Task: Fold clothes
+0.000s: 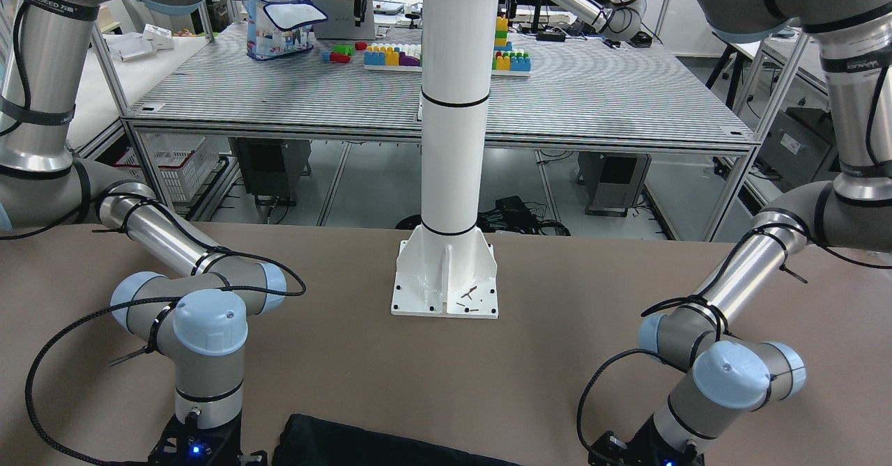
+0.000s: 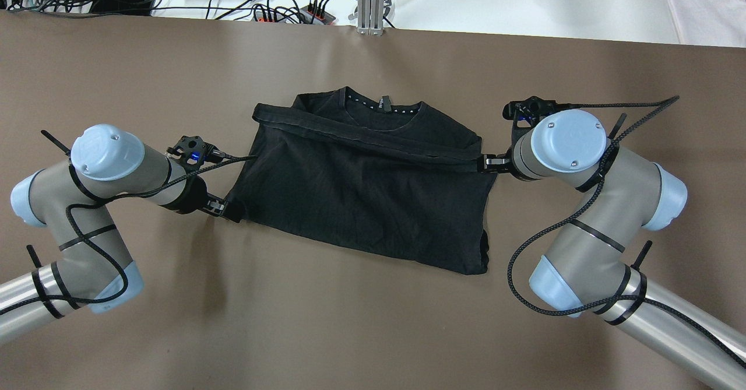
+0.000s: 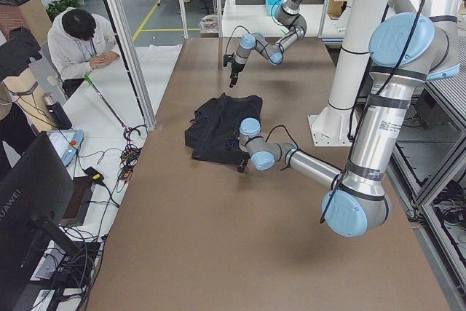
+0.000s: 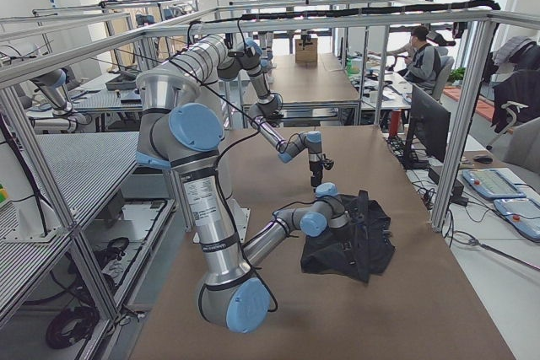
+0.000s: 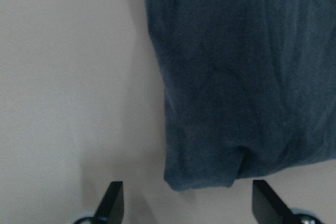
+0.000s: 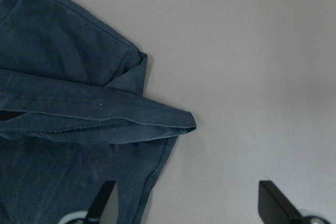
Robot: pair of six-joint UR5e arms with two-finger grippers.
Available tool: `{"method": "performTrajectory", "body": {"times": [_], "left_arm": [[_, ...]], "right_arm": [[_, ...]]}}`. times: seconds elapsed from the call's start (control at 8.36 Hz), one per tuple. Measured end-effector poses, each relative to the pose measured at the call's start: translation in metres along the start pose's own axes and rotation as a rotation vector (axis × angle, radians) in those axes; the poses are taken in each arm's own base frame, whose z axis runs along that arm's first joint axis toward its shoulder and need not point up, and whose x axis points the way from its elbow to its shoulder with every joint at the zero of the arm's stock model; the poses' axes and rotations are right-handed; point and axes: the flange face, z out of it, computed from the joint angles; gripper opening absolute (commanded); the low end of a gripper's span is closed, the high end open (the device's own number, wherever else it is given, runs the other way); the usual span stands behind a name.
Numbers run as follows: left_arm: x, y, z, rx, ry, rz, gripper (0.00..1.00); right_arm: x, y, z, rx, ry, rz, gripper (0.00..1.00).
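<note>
Just one black garment (image 2: 361,192) between two sets of parted jaws.

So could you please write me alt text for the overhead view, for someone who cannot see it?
A black shirt lies partly folded on a brown table, a hemmed band of it laid across just below the collar. The left gripper sits at the shirt's near left corner, the right gripper at the band's right end.
</note>
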Motion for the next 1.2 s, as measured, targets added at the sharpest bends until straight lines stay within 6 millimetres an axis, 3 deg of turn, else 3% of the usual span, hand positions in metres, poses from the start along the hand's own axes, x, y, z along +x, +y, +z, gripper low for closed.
{"method": "performTrajectory", "body": {"times": [0.24, 0.48, 0.96, 1.2], "left_arm": [[0.008, 0.002, 0.006, 0.001, -0.003, 0.006, 0.44], [0.013, 0.000, 0.007, 0.004, 0.000, 0.011, 0.00], [0.019, -0.009, 0.005, 0.027, -0.005, 0.017, 0.00], [0.006, -0.019, 0.002, 0.054, -0.038, 0.015, 0.00]], "right_arm": [[0.000, 0.002, 0.000, -0.001, 0.000, -0.001, 0.94], [0.000, 0.002, 0.001, -0.002, 0.000, -0.002, 0.94], [0.001, 0.002, 0.002, -0.003, 0.002, -0.005, 0.94], [0.001, 0.002, 0.002, -0.003, 0.002, -0.008, 0.94]]}}
